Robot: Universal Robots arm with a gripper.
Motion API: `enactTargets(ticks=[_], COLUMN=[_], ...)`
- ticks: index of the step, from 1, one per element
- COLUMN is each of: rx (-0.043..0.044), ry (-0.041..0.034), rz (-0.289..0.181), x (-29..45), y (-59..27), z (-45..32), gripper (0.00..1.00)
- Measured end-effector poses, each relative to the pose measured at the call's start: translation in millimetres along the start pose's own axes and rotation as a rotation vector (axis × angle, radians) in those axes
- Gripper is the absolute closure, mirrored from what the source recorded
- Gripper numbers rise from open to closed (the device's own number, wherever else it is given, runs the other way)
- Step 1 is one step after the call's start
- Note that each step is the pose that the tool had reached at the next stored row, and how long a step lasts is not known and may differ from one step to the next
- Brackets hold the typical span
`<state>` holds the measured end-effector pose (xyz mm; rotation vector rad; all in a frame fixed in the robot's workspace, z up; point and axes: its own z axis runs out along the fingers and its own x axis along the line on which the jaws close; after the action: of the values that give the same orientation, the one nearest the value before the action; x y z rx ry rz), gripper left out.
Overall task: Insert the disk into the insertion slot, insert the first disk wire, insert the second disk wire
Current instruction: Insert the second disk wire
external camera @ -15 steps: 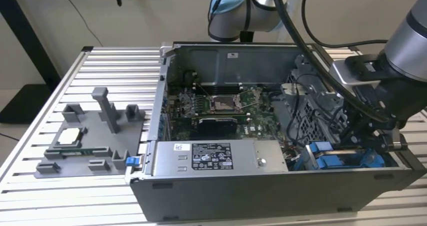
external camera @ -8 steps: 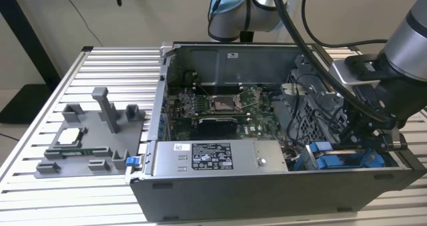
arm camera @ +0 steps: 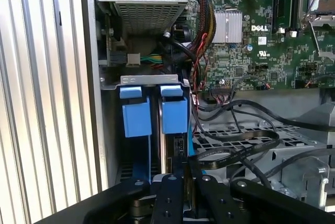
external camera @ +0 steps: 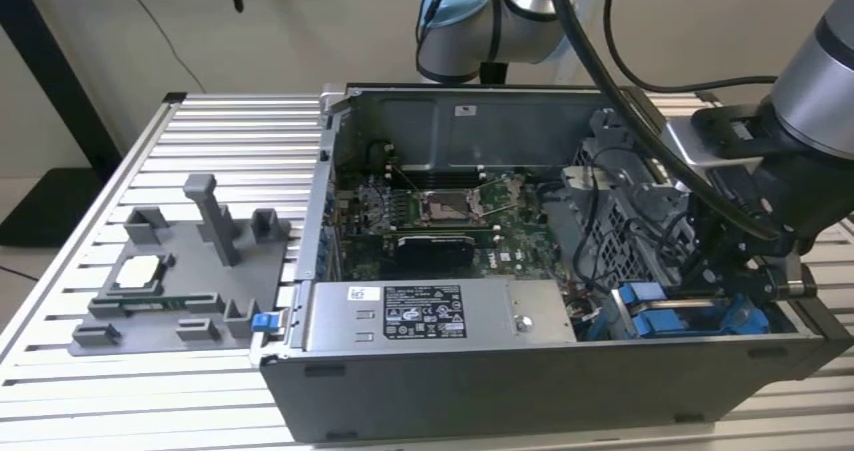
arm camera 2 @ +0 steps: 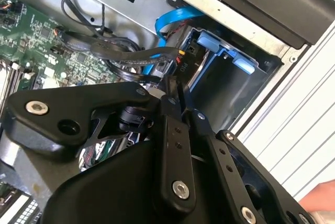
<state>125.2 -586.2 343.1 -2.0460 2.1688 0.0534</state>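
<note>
The gripper (external camera: 731,289) hangs low in the open computer case (external camera: 534,396), at its corner on the exterior view's right. Black cables (arm camera: 235,150) crowd one side, blue drive frames (arm camera: 157,111) and the case wall (arm camera: 91,77) the other.

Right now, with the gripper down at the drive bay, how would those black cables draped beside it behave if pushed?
The black cables would probably be floppy: they sag in loose loops over the perforated metal cage. They would likely stay put rather than spring back, since they lie slack with uneven, sharp bends. Pushed by the gripper, they might snag, as they overlap each other beside the blue drive frames.
</note>
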Motion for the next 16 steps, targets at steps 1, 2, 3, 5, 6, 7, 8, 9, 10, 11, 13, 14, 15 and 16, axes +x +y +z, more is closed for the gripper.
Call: enactTargets(ticks=[1,2,3,5,6,7,8,9,10,11,13,14,15,16], rx=[0.0007,0.001,0.0013,0.0016,0.0017,0.0016,0.0016,0.0016,0.0016,0.0016,0.0016,0.0016,0.0017,0.0017], ry=[0.0,-0.0003,0.0,0.0004,0.0005,-0.0003,-0.0001,-0.0002,-0.0001,-0.0001,0.0001,-0.0002,0.0,0.0007], rz=[0.0,0.0,0.0,0.0,0.0,0.0,0.0,0.0,0.0,0.0,0.0,0.0,0.0,0.0], x=[0.0,0.1,0.1,0.3,0.3,0.4,0.5,0.7,0.8,1.0,1.1,1.2,1.5,1.6], y=[0.0,0.1,0.1,0.2,0.2,0.3,0.3,0.3,0.3,0.3,0.3,0.4,0.5,0.6], z=[0.2,0.7,1.0,1.8,2.1,2.7,2.8,2.9,3.0,3.0,3.1,3.9,5.1,6.3], gripper=[1.0,1.0,1.0,1.0,1.0,1.0,1.0,1.0,1.0,1.0,1.0,1.0,1.0,1.0])
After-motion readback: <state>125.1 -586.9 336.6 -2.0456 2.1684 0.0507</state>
